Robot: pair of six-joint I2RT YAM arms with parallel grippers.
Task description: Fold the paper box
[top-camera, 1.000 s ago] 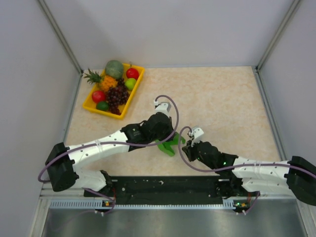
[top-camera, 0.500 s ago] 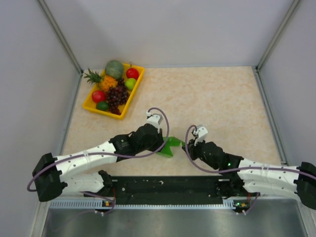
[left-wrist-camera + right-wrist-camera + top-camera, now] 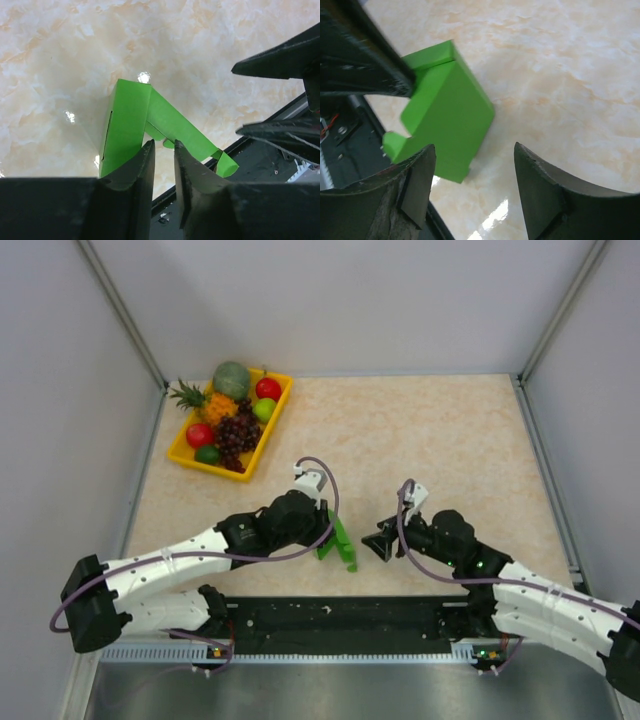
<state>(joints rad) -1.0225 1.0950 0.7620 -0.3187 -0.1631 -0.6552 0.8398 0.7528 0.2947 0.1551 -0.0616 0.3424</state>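
1. A black rail is seen along the near edge of the table, with both arms reaching out from it over the table.
2. The box is found close to that near edge, between the two grippers. It is partly folded: one panel with a slit is raised, and a strip runs off from it to a curled end.
3. The left gripper is set right against the box. In its wrist view the jaws are parted only narrowly, with the table showing through the gap. The box's fold lies at the very tips, and nothing is seen clamped.
4. The right gripper is held just beside the box on the other side, apart from it. Its jaws are spread wide and nothing is held. The box is seen just beyond its fingertips, toward one finger.
5. The way between box and right gripper is bare table.
6. A yellow tray of fruit is noted at the far left, well apart from the box.
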